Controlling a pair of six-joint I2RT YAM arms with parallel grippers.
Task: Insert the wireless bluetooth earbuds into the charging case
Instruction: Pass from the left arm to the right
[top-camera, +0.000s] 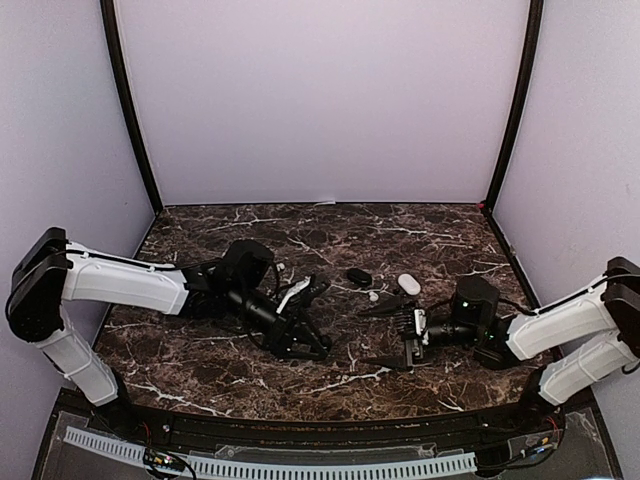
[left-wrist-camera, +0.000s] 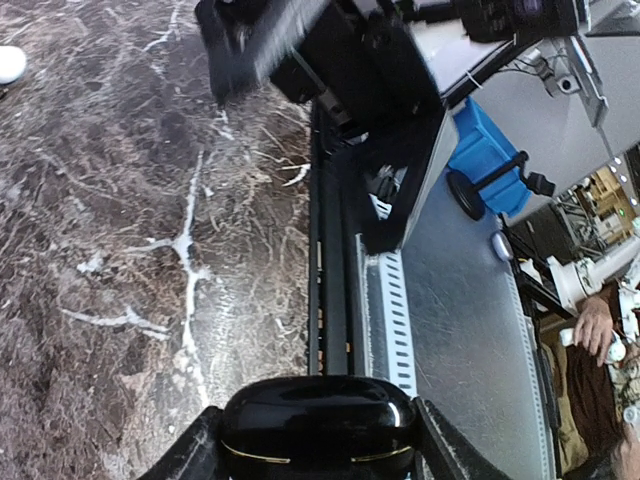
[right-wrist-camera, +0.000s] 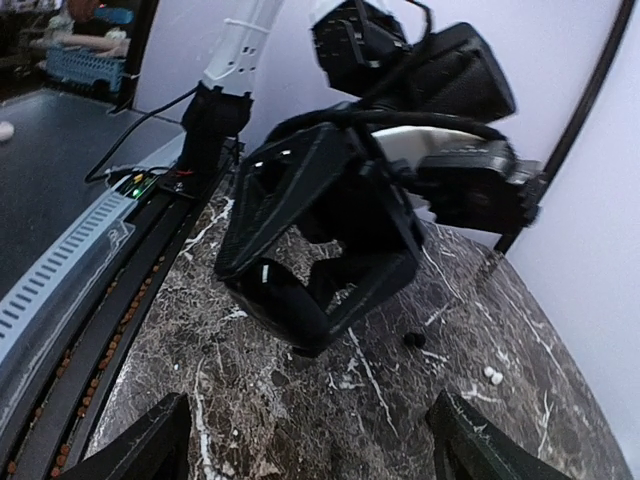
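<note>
My left gripper (top-camera: 312, 348) is shut on a glossy black charging case (left-wrist-camera: 318, 425) with a thin gold seam, held a little above the marble; the right wrist view shows the case (right-wrist-camera: 290, 300) in those jaws too. My right gripper (top-camera: 386, 336) faces it from the right, open and empty, its fingertips (right-wrist-camera: 150, 440) spread wide. On the marble between the arms lie two small white earbuds (right-wrist-camera: 492, 375), also visible from above (top-camera: 373, 296), and a small black earbud (right-wrist-camera: 413, 339).
A white oval case (top-camera: 409, 284) and a dark oval piece (top-camera: 358, 276) lie behind the grippers; the white case (left-wrist-camera: 8, 62) also shows in the left wrist view. The table's black front rail (left-wrist-camera: 335, 300) runs close by the left gripper.
</note>
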